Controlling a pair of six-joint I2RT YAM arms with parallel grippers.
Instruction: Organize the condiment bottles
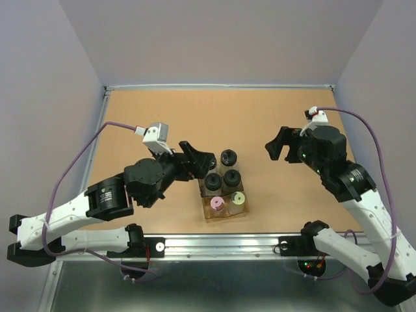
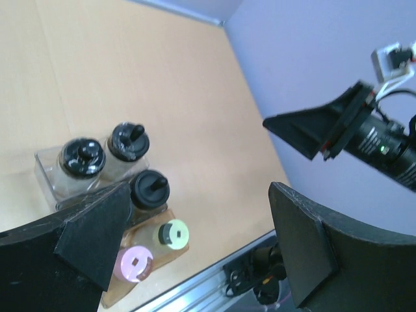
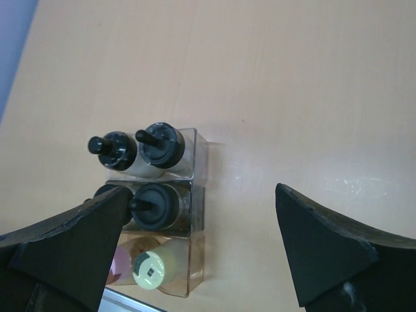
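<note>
The overhead view looks down from high above the near edge, taking in the whole table [image 1: 260,117] up to the far wall [image 1: 214,39]. The left gripper [image 2: 200,190] camera sits close at the left, facing right and down past its fingers [image 2: 91,227] to the tray [image 2: 44,170] of bottles [image 2: 82,158], with the right arm [image 2: 383,144] beyond. The right gripper [image 3: 203,190] camera looks steeply down at the same tray from close by. All three views share the tray and bottles.
</note>
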